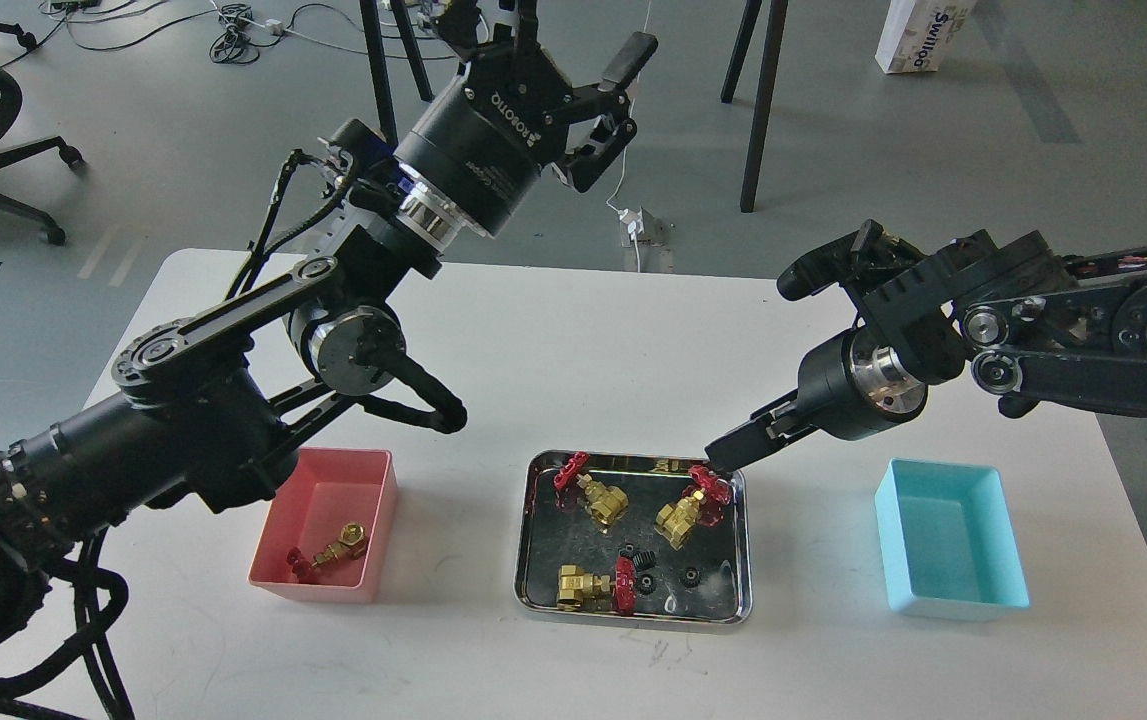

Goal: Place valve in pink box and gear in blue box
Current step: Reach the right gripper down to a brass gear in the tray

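Note:
One valve point(333, 551) lies in the pink box point(379, 520) at the left. Three more valves point(598, 492) point(685, 512) point(588, 587) lie in the steel tray point(531, 540) in the middle, with four black gears point(640, 559) point(646, 584) point(691, 576) near its front. The blue box point(973, 600) at the right is empty. My left gripper point(583, 45) is raised high behind the table, open and empty. My right gripper point(725, 458) points down-left at the tray's far right corner, its tip well above the red handwheel point(711, 488) of the right valve. Its fingers cannot be told apart.
The white table point(553, 340) runs on in front of the boxes and tray. My left arm's elbow and cable loop point(433, 395) hang over the table beside the pink box. Chair legs and cables stand on the floor behind.

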Tool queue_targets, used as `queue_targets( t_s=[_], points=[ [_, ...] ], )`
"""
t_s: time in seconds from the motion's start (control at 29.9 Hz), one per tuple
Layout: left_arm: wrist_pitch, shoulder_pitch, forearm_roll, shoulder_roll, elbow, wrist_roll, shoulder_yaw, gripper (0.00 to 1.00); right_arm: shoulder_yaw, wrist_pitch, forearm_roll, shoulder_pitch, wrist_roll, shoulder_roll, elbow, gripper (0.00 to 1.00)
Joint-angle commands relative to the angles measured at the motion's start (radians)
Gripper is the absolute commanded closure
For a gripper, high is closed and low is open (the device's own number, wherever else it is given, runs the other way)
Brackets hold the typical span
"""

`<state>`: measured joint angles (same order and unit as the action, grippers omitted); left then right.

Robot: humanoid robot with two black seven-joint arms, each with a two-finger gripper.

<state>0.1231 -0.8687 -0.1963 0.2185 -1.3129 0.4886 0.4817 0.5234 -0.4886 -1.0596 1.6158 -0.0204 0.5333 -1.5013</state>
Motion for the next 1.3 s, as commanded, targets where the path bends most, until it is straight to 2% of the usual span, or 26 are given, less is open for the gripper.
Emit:
queue_targets(
  t_s=[0.0,0.17,0.3,0.43,0.84,1.27],
  points=[
    [-0.005,0.033,-0.003,-0.036,0.001,0.000,0.001,0.06,0.015,0.000,-0.040,-0.001,-0.003,-0.052,-0.011,0.13],
    [-0.002,0.071,-0.003,-0.034,-0.002,0.000,0.001,0.06,0.072,0.000,-0.077,-0.004,-0.009,-0.082,-0.054,0.35],
    [-0.002,0.074,-0.003,-0.034,-0.002,0.000,0.001,0.06,0.101,0.000,-0.077,-0.040,-0.048,-0.116,-0.060,0.43],
    [-0.003,0.076,-0.003,-0.036,-0.002,0.000,0.000,0.06,0.109,0.000,-0.076,-0.071,-0.076,-0.180,-0.034,0.44],
    [-0.003,0.089,-0.003,-0.033,-0.002,0.000,-0.003,0.06,0.109,0.000,-0.071,-0.211,-0.076,-0.320,0.139,0.44],
    [-0.003,0.097,-0.005,-0.033,0.001,0.000,-0.011,0.05,0.096,0.018,-0.068,-0.235,-0.076,-0.424,0.243,0.44]
  ],
)
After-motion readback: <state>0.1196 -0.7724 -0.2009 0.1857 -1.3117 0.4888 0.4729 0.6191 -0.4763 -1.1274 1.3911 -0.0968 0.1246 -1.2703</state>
